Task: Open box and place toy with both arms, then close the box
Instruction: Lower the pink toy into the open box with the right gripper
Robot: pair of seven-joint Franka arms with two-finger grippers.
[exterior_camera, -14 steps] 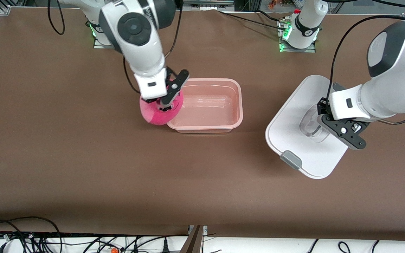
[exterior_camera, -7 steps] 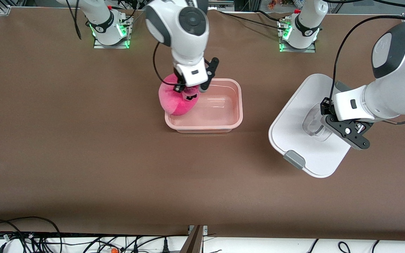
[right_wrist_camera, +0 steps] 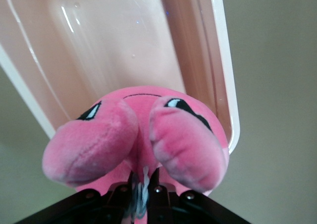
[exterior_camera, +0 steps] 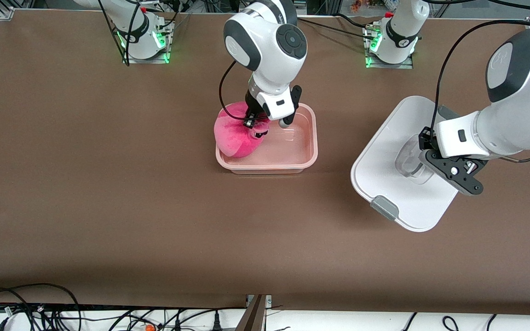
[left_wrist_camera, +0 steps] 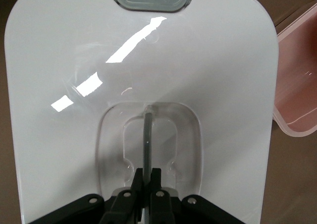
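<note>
One box (exterior_camera: 308,156), one lid (exterior_camera: 384,151), one toy (exterior_camera: 235,135), two arms (exterior_camera: 269,46).

Both grippers' fingers (left_wrist_camera: 146,180) clamped.

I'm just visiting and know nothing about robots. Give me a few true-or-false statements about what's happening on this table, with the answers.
1. The box is open. True.
2. The right gripper is shut on the toy. True.
3. The toy lies fully on the box's floor. False: it hangs from the gripper over the box's rim at the right arm's end.
4. The lid is clipped onto the box. False: it is off, toward the left arm's end of the table.
5. The left gripper is shut on the lid's clear handle. True.
</note>
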